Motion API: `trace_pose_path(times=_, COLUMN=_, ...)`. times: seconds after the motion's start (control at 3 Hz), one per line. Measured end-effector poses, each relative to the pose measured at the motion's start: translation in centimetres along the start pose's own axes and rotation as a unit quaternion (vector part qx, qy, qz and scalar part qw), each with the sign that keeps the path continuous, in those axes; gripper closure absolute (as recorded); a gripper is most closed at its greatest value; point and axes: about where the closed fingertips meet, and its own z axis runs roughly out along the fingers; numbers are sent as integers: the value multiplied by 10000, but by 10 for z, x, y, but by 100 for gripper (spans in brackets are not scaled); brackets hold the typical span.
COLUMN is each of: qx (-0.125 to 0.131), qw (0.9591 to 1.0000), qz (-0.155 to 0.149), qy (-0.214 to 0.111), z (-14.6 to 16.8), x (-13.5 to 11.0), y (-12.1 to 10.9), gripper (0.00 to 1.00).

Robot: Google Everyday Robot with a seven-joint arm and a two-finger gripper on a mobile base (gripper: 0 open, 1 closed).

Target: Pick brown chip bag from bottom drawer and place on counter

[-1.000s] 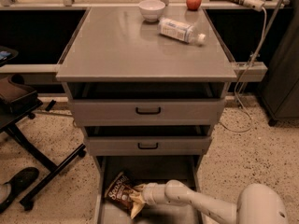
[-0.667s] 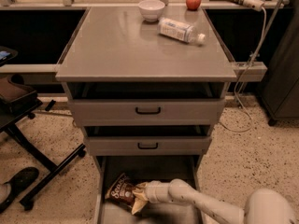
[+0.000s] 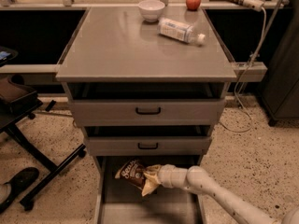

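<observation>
Bottom drawer (image 3: pixel 149 210), pulled open: my gripper (image 3: pixel 150 181) sits inside it with the fingers closed on the right-hand tan end of the brown chip bag (image 3: pixel 131 171). The arm (image 3: pixel 219 197) reaches in from lower right. Vs. the frame 0.7 s back, bag and gripper have shifted together, up and to the right in view, toward the drawer's back. The bag now sits just under the front of the middle drawer (image 3: pixel 148 145). The cabinet and the items on top look unmoved.

The bag lies directly left of the gripper, touching it, with the dark panel tilted up toward the camera. Can't tell whether its far end touches the drawer floor.

Writing: white script on the bag, starting "Sea", the rest not legible. On the counter (image 3: pixel 117 55), the clear bottle (image 3: pixel 180 30) lies on its side. Its white label carries print I can't read. A white bowl (image 3: pixel 152 9) stands near the bottle, an apple (image 3: pixel 193 1) behind it.
</observation>
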Motion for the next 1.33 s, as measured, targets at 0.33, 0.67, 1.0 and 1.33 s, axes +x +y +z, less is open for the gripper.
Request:
trace_pose_path(times=0.33, qx=51, qw=9993, qz=-34, qy=-356, z=-40, x=-30, y=-24, gripper=100)
trace_pose_path(times=0.67, qx=50, qw=9993, qz=-34, qy=-356, z=-40, x=-30, y=-24, gripper=100)
trace_pose_path(times=1.0, qx=64, qw=9988, qz=65, qy=-472, z=-48, x=-33, y=-27, gripper=100)
trace_pose_path(times=1.33, qx=351, qw=9950, qz=190, qy=-915, z=-104, x=-66, y=-46, gripper=100)
